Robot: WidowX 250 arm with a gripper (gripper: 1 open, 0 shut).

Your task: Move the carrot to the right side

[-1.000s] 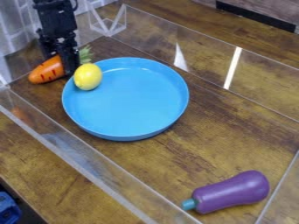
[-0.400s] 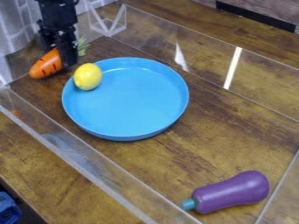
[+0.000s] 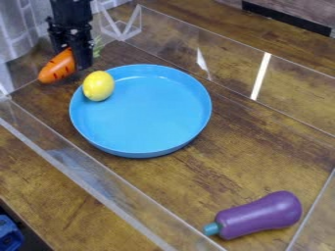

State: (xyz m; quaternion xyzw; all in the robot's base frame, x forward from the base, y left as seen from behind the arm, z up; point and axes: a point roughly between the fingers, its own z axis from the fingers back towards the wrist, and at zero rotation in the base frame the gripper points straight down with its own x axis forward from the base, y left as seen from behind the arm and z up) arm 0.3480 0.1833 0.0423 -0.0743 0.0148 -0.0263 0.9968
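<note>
The small orange carrot (image 3: 57,69) with dark grooves is at the far left, just beyond the blue plate's rim. My black gripper (image 3: 72,51) points down over its right end, and its fingers are shut on the carrot there. The carrot tilts, with its orange tip down to the left, and looks slightly lifted off the wooden table. Its leafy top shows just to the right of the fingers.
A large blue plate (image 3: 151,113) fills the middle, with a yellow lemon (image 3: 98,85) on its left edge. A purple eggplant (image 3: 258,216) lies at the front right. Clear plastic walls (image 3: 78,167) border the wooden table.
The gripper and the carrot sit slightly higher in the picture than a second ago. The carrot has come up with the fingers. Lemon, plate and eggplant have not moved.
</note>
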